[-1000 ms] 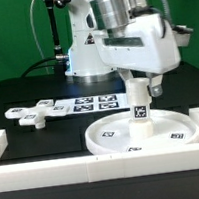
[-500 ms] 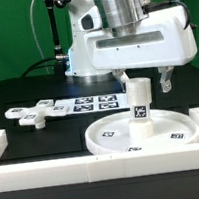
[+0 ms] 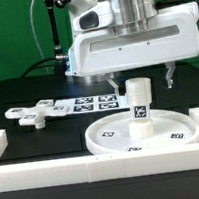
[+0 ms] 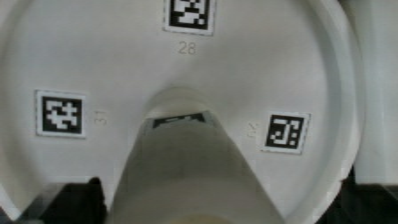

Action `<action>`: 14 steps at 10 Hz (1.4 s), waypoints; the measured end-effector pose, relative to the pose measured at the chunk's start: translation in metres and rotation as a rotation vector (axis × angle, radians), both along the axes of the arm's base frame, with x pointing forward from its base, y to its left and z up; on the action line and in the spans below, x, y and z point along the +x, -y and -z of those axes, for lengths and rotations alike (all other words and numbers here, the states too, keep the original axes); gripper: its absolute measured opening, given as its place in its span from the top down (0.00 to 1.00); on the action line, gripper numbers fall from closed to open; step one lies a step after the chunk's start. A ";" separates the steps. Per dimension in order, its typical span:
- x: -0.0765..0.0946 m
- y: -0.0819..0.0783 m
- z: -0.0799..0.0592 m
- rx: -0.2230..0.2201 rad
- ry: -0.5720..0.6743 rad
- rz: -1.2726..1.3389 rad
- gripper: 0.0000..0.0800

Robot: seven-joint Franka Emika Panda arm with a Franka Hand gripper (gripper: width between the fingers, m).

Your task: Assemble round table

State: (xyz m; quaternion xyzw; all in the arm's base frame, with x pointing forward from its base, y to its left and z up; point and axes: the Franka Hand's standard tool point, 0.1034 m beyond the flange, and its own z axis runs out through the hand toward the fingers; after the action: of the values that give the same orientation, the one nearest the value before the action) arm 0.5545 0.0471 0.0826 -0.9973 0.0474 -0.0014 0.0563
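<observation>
The large rimmed disc [image 3: 142,133] lies flat near the front bar. The short cylindrical leg [image 3: 140,111] stands upright on its middle, with a tag on its side. My gripper [image 3: 141,83] hangs just above the leg's top. It is open and empty, with one dark finger [image 3: 167,78] on each side. In the wrist view the leg [image 4: 199,165] rises from the disc [image 4: 107,60] between my spread jaws. The cross-shaped foot piece [image 3: 34,114] lies on the table at the exterior view's left.
The marker board [image 3: 93,101] lies behind the disc. Long white bars [image 3: 96,167] border the front and both sides of the black table. The arm's base [image 3: 81,49] stands at the back.
My gripper has turned about its axis. The leg has stayed upright on the disc.
</observation>
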 end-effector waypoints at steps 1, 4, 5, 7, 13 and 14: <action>0.000 0.000 0.000 0.000 0.004 -0.040 0.19; 0.000 0.002 0.000 -0.004 0.032 -0.287 0.19; 0.000 0.002 0.001 -0.009 0.041 -0.386 0.19; 0.002 -0.006 0.002 -0.043 0.049 -0.609 0.19; 0.002 -0.006 0.003 -0.055 0.082 -1.029 0.19; 0.003 -0.003 0.005 -0.063 0.092 -1.175 0.19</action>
State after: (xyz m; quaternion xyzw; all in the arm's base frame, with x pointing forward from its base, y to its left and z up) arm 0.5572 0.0502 0.0777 -0.8565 -0.5156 -0.0148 0.0200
